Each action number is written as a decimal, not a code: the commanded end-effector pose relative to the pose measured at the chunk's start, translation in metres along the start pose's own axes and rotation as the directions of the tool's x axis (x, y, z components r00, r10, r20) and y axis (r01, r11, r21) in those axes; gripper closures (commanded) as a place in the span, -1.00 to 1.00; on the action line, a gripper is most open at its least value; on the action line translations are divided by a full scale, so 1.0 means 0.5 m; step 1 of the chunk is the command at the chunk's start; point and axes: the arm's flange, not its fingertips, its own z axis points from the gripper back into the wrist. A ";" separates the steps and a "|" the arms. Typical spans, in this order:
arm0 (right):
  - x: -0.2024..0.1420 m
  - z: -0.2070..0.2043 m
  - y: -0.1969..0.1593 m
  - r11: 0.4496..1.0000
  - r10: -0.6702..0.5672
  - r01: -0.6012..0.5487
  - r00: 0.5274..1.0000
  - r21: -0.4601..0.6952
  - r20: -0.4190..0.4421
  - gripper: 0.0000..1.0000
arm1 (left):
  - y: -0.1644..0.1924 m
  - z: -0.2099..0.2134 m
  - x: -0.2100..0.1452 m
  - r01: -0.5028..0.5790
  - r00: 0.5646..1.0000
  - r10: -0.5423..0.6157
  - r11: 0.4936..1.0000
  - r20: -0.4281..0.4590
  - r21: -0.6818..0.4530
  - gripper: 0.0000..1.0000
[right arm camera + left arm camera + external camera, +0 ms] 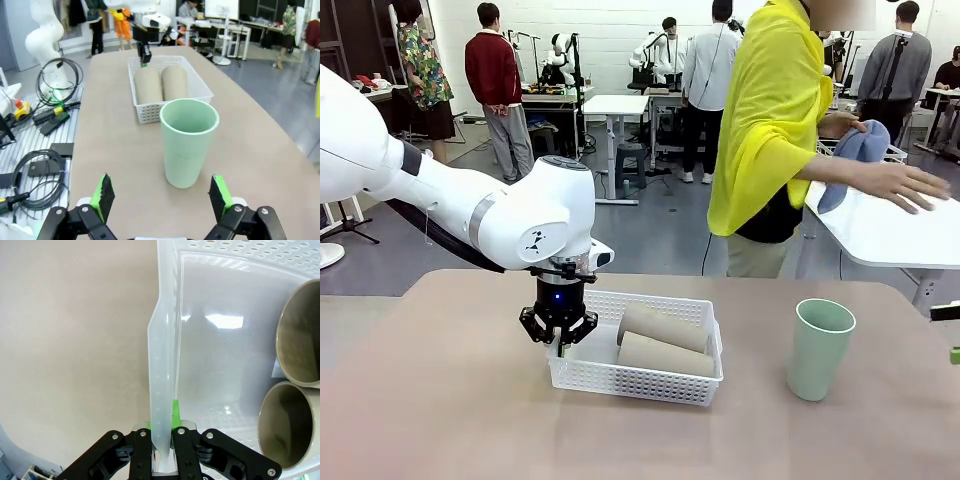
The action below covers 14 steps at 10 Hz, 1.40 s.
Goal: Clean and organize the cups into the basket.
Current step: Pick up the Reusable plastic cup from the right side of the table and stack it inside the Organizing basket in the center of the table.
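2 tan cups [663, 327], 1 grn cup [818, 350], 1 basket [632, 381]

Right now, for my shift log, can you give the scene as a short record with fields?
basket: on the table, left end wall pinched by left gripper
tan cups: two, lying side by side in the basket
mint cup: upright on the table, outside the basket
right gripper: open, facing the mint cup
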 end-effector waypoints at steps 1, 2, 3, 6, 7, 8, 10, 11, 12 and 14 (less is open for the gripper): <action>-0.041 -0.095 -0.039 0.987 0.013 -0.010 1.000 0.162 -0.017 -1.00 | 0.004 -0.007 -0.002 0.008 1.000 -0.008 1.000 -0.007 0.009 1.00; -0.060 -0.135 -0.057 0.983 -0.004 0.010 0.999 0.184 -0.033 -1.00 | 0.004 -0.007 -0.002 0.008 1.000 -0.008 1.000 -0.007 0.009 1.00; -0.076 -0.162 -0.070 0.980 -0.007 0.016 0.999 0.198 -0.047 -1.00 | 0.004 -0.007 -0.002 0.008 1.000 -0.008 1.000 -0.007 0.009 1.00; -0.112 -0.217 -0.097 0.974 0.000 0.015 0.998 0.227 -0.067 -1.00 | 0.004 -0.007 -0.002 0.008 1.000 -0.008 1.000 -0.007 0.009 1.00; -0.122 -0.228 -0.101 0.972 -0.006 0.023 0.998 0.232 -0.070 -1.00 | 0.004 -0.007 -0.002 0.008 1.000 -0.008 1.000 -0.007 0.009 1.00; -0.125 -0.232 -0.104 0.973 -0.009 0.025 0.998 0.229 -0.070 -1.00 | 0.004 -0.007 -0.002 0.008 1.000 -0.008 1.000 -0.007 0.009 1.00; -0.130 -0.224 -0.108 0.982 -0.033 0.047 0.996 0.183 -0.082 -1.00 | 0.004 -0.007 -0.002 0.008 1.000 -0.008 1.000 -0.007 0.009 1.00; -0.133 -0.226 -0.118 0.988 -0.085 0.096 0.993 0.123 -0.087 -1.00 | 0.004 -0.007 -0.002 0.008 1.000 -0.008 1.000 -0.007 0.009 1.00; -0.137 -0.229 -0.120 0.987 -0.072 0.085 0.992 0.134 -0.100 -1.00 | 0.004 -0.007 -0.002 0.008 1.000 -0.008 1.000 -0.007 0.009 1.00; -0.139 -0.252 -0.135 0.989 -0.077 0.092 0.988 0.112 -0.130 -1.00 | 0.004 -0.007 -0.002 0.008 1.000 -0.008 1.000 -0.007 0.009 1.00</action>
